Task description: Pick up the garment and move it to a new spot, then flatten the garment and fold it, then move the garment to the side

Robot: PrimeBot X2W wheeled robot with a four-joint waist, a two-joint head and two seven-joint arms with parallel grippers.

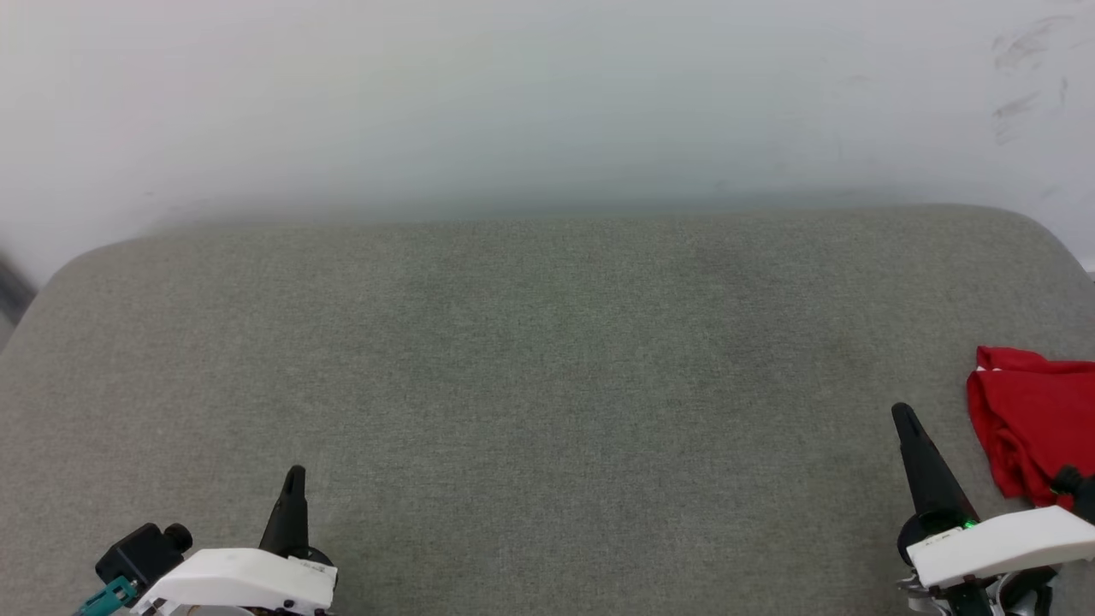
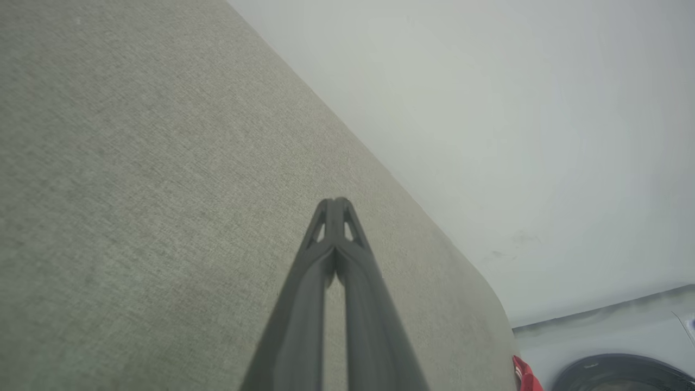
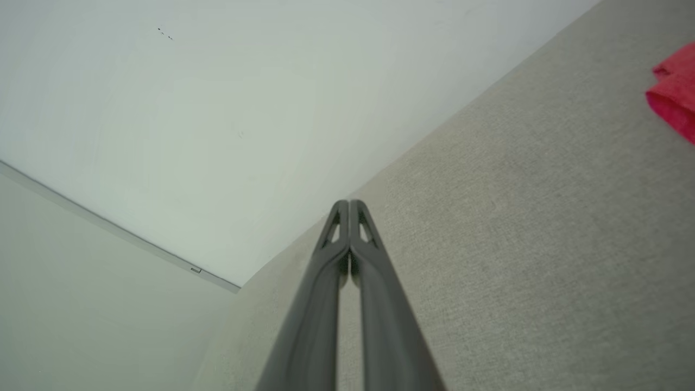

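My left pincer and right pincer are pressed together near the cushion's front edge. The shirt lies bunched at its right edge, with broad bare fabric between.

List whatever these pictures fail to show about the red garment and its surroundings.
- Head view: the garment is cut off by the right edge, and the white wrist shell hides its near corner. Sleeves and full outline cannot be made out.
- Left wrist view: it is a red sliver at the bottom edge, mostly behind the cushion rim.
- Right wrist view: it is cut off by the right edge and blurred.
- Left wrist view: a dark rounded thing, cut by the bottom edge, cannot be identified.
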